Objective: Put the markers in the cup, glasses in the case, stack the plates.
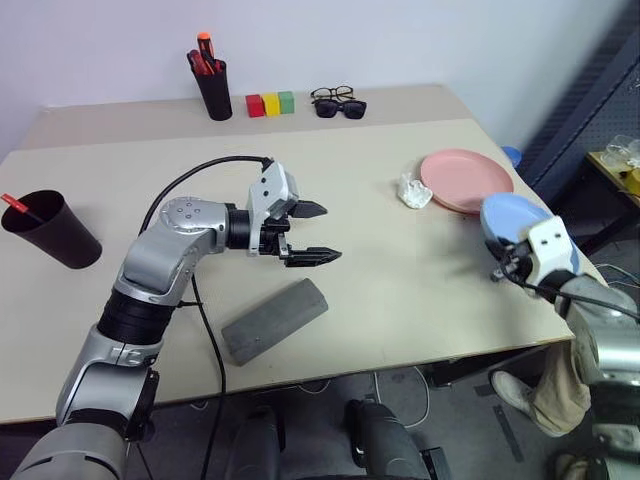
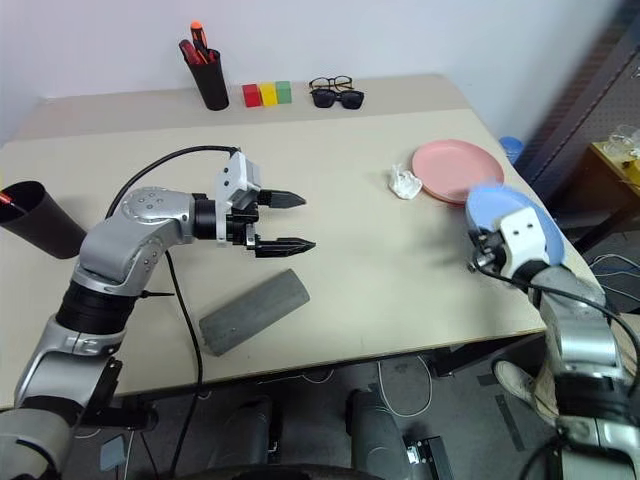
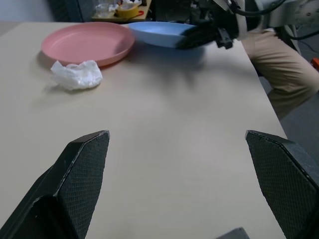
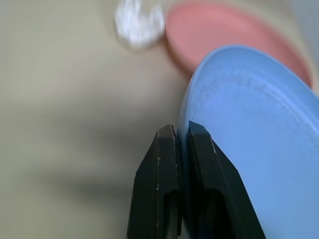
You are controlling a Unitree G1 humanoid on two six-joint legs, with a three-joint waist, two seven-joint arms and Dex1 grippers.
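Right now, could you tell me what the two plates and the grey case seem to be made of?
The blue plate and pink plate look like matte moulded plastic: even colour, thin smooth rims, no glare. The grey case looks like felt or similar fabric: mottled, fuzzy surface without shine. Its inner shell cannot be judged.

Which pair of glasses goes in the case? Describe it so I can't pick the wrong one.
Look at the table's far edge by the wall, just right of the red, yellow and green blocks. Two pairs lie there touching. Take the glasses nearer the wall: thin black wire frame, clear lenses, unlike the thick dark-lensed sunglasses in front.
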